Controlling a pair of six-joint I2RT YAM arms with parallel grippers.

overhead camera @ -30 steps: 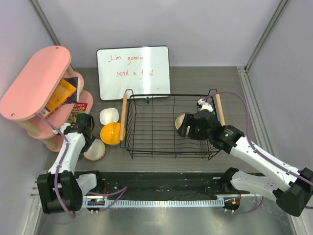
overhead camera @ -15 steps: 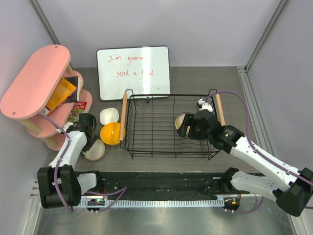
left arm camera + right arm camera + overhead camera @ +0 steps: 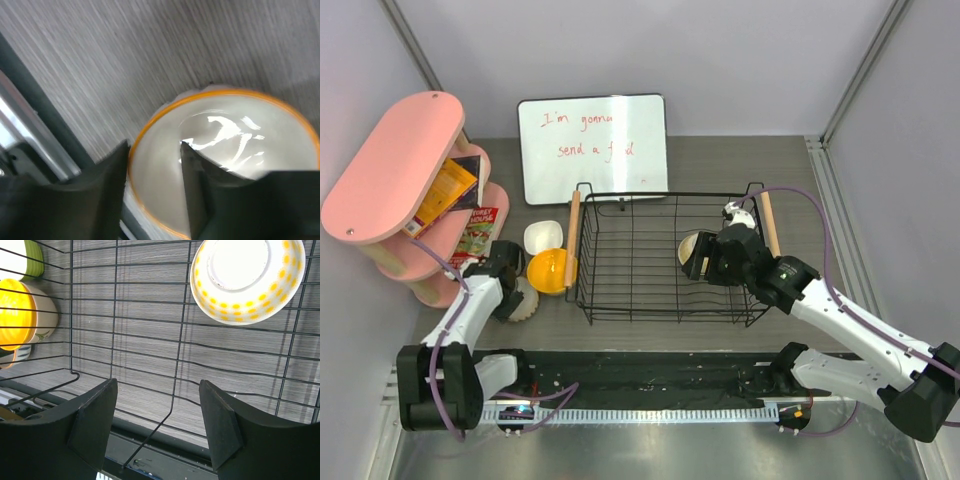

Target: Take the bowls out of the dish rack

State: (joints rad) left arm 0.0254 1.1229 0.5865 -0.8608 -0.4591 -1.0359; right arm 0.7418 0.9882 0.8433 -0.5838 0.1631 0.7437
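One dotted bowl (image 3: 247, 277) sits in the dish rack (image 3: 660, 312) near its right wall, just ahead of my right pincer (image 3: 159, 390), which is spread and empty. My left pincer (image 3: 153, 150), now closing, straddles the rim of an orange-rimmed bowl (image 3: 235, 150) on the surface (image 3: 150, 50) outside the rack. If I lift crookedly, I could tip the bowl. On the right, a finger may snag a wire.
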